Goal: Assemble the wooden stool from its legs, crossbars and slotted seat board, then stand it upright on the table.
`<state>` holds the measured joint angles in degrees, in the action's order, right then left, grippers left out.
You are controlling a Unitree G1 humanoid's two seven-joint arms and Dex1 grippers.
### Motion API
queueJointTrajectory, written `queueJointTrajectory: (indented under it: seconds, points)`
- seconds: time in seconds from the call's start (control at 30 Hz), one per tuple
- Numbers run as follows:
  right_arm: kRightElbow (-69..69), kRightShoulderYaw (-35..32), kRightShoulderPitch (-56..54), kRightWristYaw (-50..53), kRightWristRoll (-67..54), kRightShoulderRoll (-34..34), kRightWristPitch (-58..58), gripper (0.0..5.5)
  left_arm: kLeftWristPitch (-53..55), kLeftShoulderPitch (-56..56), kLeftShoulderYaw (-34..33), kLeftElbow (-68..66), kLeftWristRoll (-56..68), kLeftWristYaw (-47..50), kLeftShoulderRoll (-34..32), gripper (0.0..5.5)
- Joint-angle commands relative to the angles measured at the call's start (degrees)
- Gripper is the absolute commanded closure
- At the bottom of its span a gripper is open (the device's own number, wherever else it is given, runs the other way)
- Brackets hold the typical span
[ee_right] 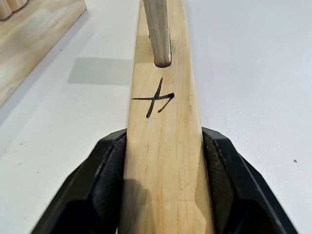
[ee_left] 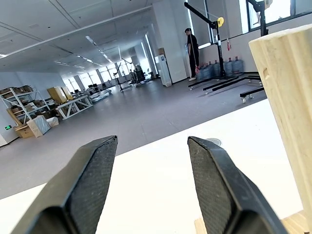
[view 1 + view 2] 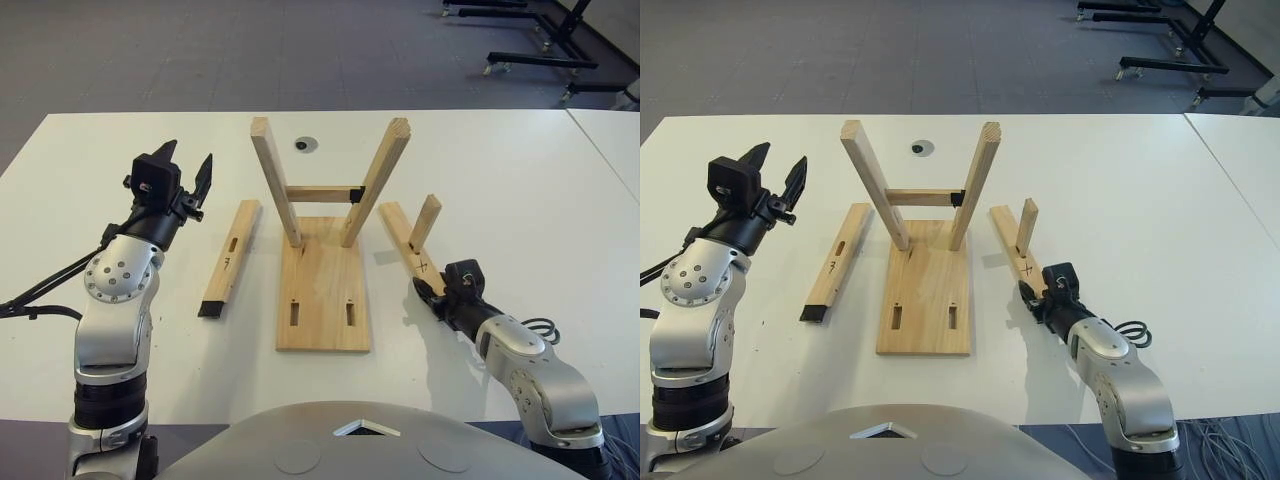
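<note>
The slotted seat board (image 3: 323, 300) lies flat mid-table. Two legs (image 3: 275, 180) (image 3: 378, 180) stand in its far end, splayed outward, joined by a crossbar (image 3: 318, 194). A loose leg (image 3: 230, 258) lies left of the board. Right of it lies another leg (image 3: 403, 232) marked with a pen cross (image 1: 158, 100); a short crossbar (image 3: 426, 222) stands in its slot. My right gripper (image 1: 163, 185) is shut on this leg's near end, low on the table. My left gripper (image 3: 190, 152) hangs open above the table, left of the loose leg, holding nothing.
A round cable hole (image 3: 303, 144) sits in the white table (image 3: 520, 180) behind the standing legs. A second table (image 3: 615, 130) adjoins at the right. A cable (image 3: 545, 330) loops beside my right arm. Wheeled frames (image 3: 540, 50) stand on the floor beyond.
</note>
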<state>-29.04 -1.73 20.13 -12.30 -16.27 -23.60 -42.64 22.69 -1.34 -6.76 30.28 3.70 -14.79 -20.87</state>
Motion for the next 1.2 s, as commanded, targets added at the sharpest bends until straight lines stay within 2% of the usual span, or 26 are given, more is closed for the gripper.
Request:
queueJointTrajectory:
  seconds: [0.03, 0.1, 0.17, 0.3, 0.4, 0.47, 0.53, 0.6, 0.77, 0.9, 1.1, 1.2]
  points:
    - [7.9, 0.3, 0.6, -1.3, 2.3, 0.1, 4.2, 3.44, 1.2, 0.5, -0.4, -2.2, -0.1, 0.1, -0.3, 2.86]
    - [11.0, -0.3, 0.1, -1.9, 2.6, 0.6, 7.7, 3.44, 2.6, 1.3, -1.4, -2.9, 0.0, 0.4, -0.7, 2.86]
    - [13.8, -3.6, -1.8, -1.8, 1.0, 2.2, 10.9, 3.44, 2.8, 2.3, -3.3, -3.0, 0.7, 1.5, 0.0, 2.86]
    - [8.1, -12.0, -9.9, -1.9, -6.7, 5.1, 15.6, 3.44, 0.2, 5.1, -6.5, -5.6, 2.7, 3.2, 1.8, 2.86]
    - [1.9, -17.7, -16.9, -3.3, -17.4, 6.6, 17.6, 3.44, 1.3, 7.2, -9.1, -4.7, 11.9, -2.1, 1.5, 2.86]
    - [-3.5, -18.8, -20.2, -6.2, -28.9, 6.3, 15.9, 3.44, 2.2, 8.4, -10.5, -0.3, 23.3, -7.5, 2.0, 2.86]
    - [-10.0, -18.4, -22.9, -8.4, -44.5, 4.0, 12.9, 3.45, 4.1, 9.7, -11.2, 4.1, 38.1, -12.1, 2.8, 2.86]
    - [-13.7, -17.5, -24.9, -9.7, -55.0, 1.1, 10.7, 3.45, 7.1, 9.0, -10.3, 6.9, 48.1, -16.1, 1.1, 2.86]
    - [-15.1, -11.5, -27.5, -13.2, -62.9, -2.5, 7.7, 3.45, 15.4, 6.7, -6.9, 8.9, 72.3, -22.1, -3.0, 2.86]
    - [-14.4, -6.9, -26.6, -16.1, -61.3, -2.3, 7.9, 3.45, 18.7, 9.1, -3.5, 6.4, 76.9, -23.9, -5.6, 2.86]
    - [-13.9, -2.2, -25.0, -19.9, -58.2, -1.7, 8.7, 3.45, 18.2, 12.3, -1.3, 4.0, 77.2, -22.4, -5.1, 2.86]
    - [-13.1, -1.1, -22.9, -22.5, -56.9, -2.1, 9.0, 3.45, 17.9, 12.4, -1.4, 3.7, 79.5, -21.2, -4.4, 2.38]
